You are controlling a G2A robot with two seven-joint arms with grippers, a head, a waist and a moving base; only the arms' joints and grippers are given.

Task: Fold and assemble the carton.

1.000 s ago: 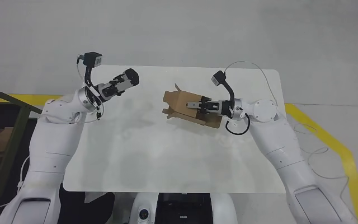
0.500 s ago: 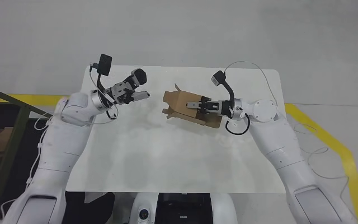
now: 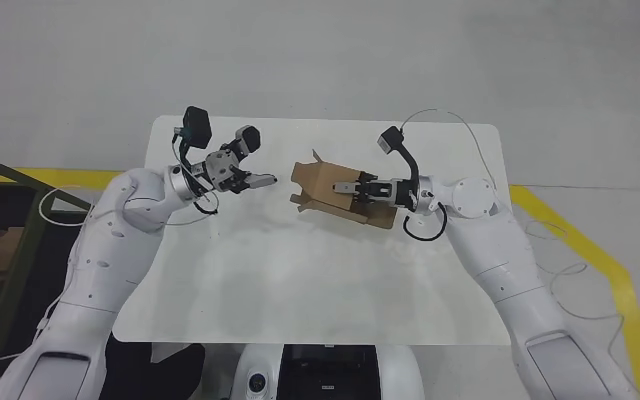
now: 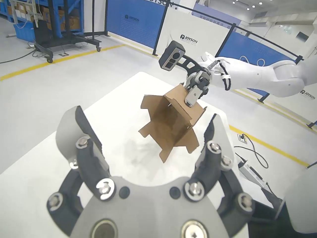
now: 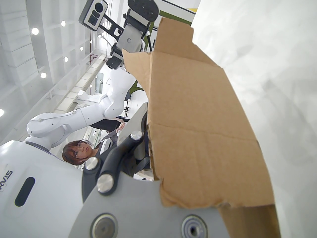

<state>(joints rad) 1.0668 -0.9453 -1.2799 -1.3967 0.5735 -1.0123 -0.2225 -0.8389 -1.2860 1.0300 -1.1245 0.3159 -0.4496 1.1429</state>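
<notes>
White table (image 3: 300, 290), rectangular, rounded corners, plain matte top. Set on pale grey floor (image 3: 560, 80); yellow line (image 3: 541, 207) on the floor at left and right sides. Brown carton (image 3: 330, 188) at far-centre, flaps splayed, lowest flap close to the top; contact not discernible.

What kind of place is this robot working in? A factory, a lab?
Probably a factory or warehouse-style hall with a robot test area: yellow floor lines, blue partition panels fencing the space, and storage racks with cardboard boxes behind. The carton work happens over a white table.
</notes>
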